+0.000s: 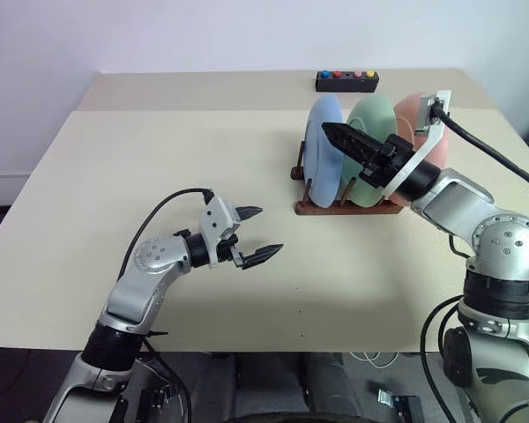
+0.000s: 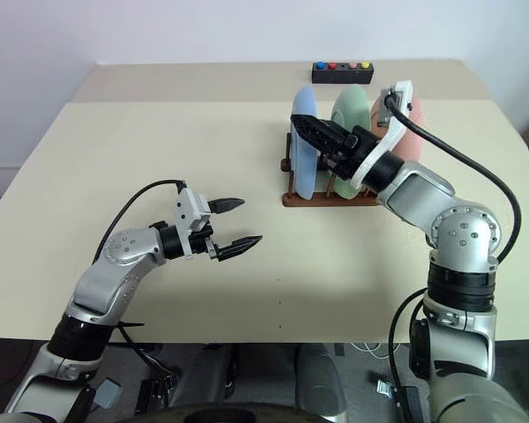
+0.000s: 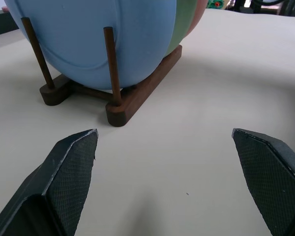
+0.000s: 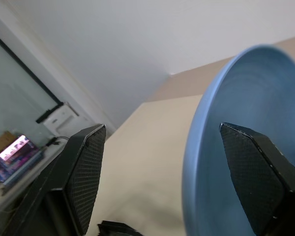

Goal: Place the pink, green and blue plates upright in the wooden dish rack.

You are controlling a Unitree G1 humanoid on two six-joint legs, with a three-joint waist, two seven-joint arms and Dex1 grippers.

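The blue plate (image 1: 323,152), green plate (image 1: 370,132) and pink plate (image 1: 410,115) stood upright in the wooden dish rack (image 1: 344,207). The right gripper (image 1: 335,134) straddled the blue rim, jaws wide, gripping nothing. The left gripper (image 1: 257,233) gaped empty. Plates looked light, rigid, smooth; best pinched at the rim.

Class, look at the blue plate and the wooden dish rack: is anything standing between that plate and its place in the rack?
No. The blue plate already stands upright between the pegs of the wooden dish rack, beside the green plate. The right gripper straddles its rim, jaws open.
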